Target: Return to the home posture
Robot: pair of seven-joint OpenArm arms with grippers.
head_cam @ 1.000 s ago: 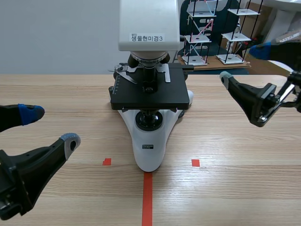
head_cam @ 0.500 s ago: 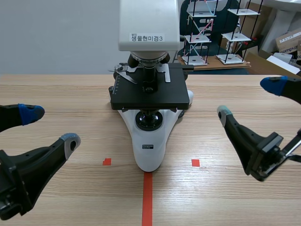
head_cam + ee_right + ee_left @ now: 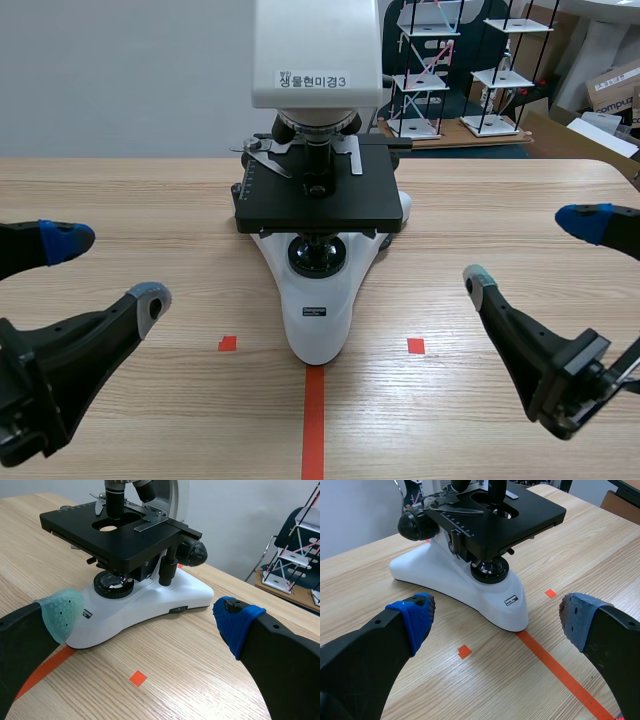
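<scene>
Sitting centre on the wooden counter (image 3: 120, 200): white-and-black microscope (image 3: 318, 310), front of its base meeting the red tape line (image 3: 314, 425), nothing touching it. Looks heavy, rigid, top-heavy, with fragile optics; if it ever needs moving I'd take the curved arm plus the base, never the stage or lenses. Homing needs no grasp. Flanking it low and well apart from it, left gripper (image 3: 108, 270) and right gripper (image 3: 532, 250), fingers spread wide, both empty. Small red squares (image 3: 227, 343) sit either side of the base.

The scene camera sits in the middle and faces the microscope (image 3: 318, 215) across the tabletop (image 3: 120, 190). Each wrist camera looks down past the left end effector (image 3: 496, 617) or right end effector (image 3: 147, 616), closer, at the same white base (image 3: 470, 587).
</scene>
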